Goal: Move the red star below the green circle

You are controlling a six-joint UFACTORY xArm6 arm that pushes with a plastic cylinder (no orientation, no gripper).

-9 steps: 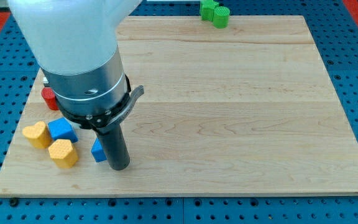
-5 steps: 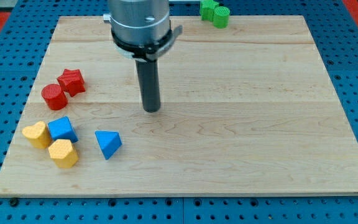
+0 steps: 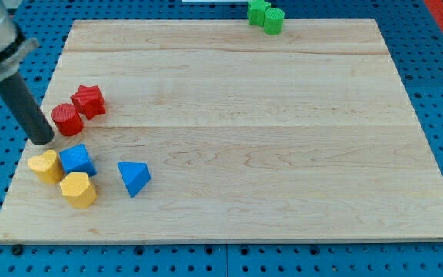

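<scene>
The red star [image 3: 88,101] lies near the board's left edge, touching a red round block [image 3: 66,119] at its lower left. The green circle [image 3: 274,21] sits at the board's top edge, right of centre, beside another green block [image 3: 258,11]. My tip [image 3: 42,141] is at the view's left, just left of and slightly below the red round block, and lower left of the red star. It stands close to the round block; contact cannot be told.
Below the red blocks lie a yellow heart [image 3: 44,165], a blue block [image 3: 77,160], a second yellow block [image 3: 78,189] and a blue triangle [image 3: 134,178]. The wooden board [image 3: 283,154] has its left edge close to my tip.
My tip went from the lower left cluster up to near the board's centre, then swung to the far left beside the red round block. The blue triangle has shifted a little; the other blocks have not visibly moved.
</scene>
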